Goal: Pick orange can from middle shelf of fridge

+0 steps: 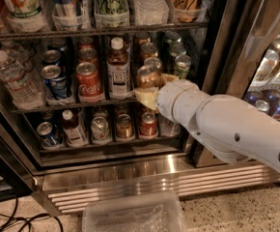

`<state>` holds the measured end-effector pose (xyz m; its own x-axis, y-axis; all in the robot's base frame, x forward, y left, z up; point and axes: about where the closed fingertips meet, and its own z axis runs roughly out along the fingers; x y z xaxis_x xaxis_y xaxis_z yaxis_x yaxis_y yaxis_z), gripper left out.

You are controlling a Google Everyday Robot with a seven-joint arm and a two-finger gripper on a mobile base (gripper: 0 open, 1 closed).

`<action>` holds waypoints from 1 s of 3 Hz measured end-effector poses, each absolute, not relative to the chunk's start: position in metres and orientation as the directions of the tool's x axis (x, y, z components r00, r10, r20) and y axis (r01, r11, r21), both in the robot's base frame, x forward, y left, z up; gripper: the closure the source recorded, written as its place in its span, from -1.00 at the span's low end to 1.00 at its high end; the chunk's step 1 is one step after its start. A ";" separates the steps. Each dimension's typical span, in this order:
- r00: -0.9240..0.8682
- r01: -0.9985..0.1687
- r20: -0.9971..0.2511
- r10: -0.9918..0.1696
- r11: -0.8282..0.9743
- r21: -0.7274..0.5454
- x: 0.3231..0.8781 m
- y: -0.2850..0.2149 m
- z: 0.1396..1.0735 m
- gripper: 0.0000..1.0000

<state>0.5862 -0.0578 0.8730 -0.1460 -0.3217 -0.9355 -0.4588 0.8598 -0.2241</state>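
The gripper (155,88) grasps the orange can (148,76), pale fingers (146,98) wrapped round its lower body, well right of the Coca-Cola can (88,82). The sound move is probably to pull it straight back, kept upright, clear of the brown bottle (118,67) just right of the Coca-Cola can. The middle shelf (34,108) under the Coca-Cola can holds cans and water bottles (14,79).

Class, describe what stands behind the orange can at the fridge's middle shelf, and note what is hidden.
Behind the orange can, held by the gripper, a row of cans runs back. Only their tops show; their bodies and labels are covered.
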 end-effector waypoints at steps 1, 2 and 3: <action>-0.244 -0.553 -0.917 -0.316 0.822 -0.136 0.568 -0.051 0.854 1.00; -0.298 -0.607 -0.903 -0.309 0.792 -0.071 0.576 -0.076 0.845 1.00; -0.313 -0.639 -0.896 -0.315 0.768 -0.047 0.568 -0.079 0.845 1.00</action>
